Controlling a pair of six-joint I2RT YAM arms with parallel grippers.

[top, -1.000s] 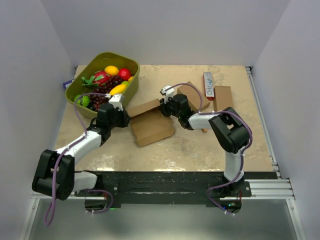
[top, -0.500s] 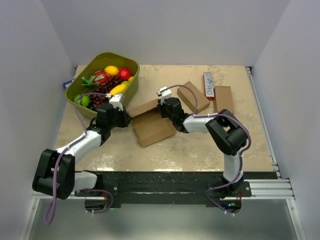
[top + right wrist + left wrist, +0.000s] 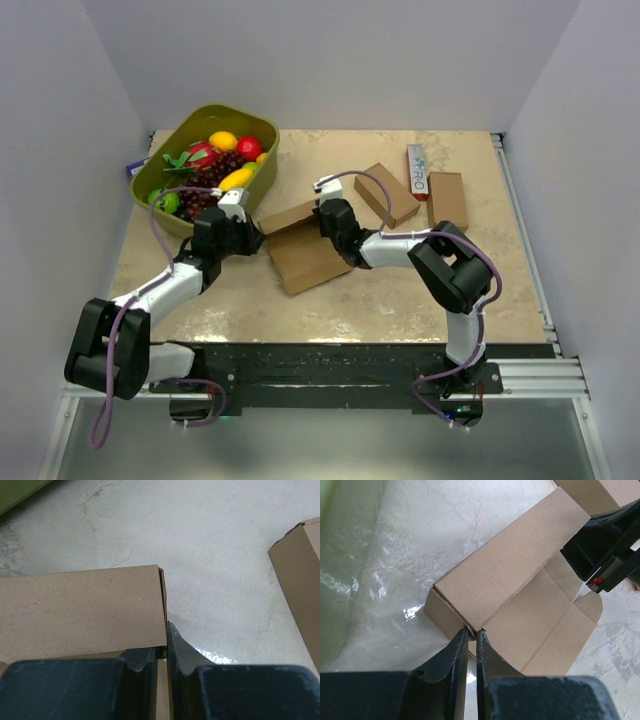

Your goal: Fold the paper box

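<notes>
- paper box (image 3: 308,258): lies mid-table, between both claws.
- left gripper (image 3: 472,631): fingers pinched together on the box's near corner edge.
- right gripper (image 3: 162,652): clamped on the box's opposite end edge.

The paper box (image 3: 305,250) lies mid-table (image 3: 400,300). Behind it to the left, a bin (image 3: 266,170) holds fruit (image 3: 215,160). Behind it to the right lie a box (image 3: 387,193), then a carton (image 3: 417,170), then a second box (image 3: 446,198). The left gripper (image 3: 250,240) sits at its left end and the right gripper (image 3: 325,222) at its rear right.
</notes>
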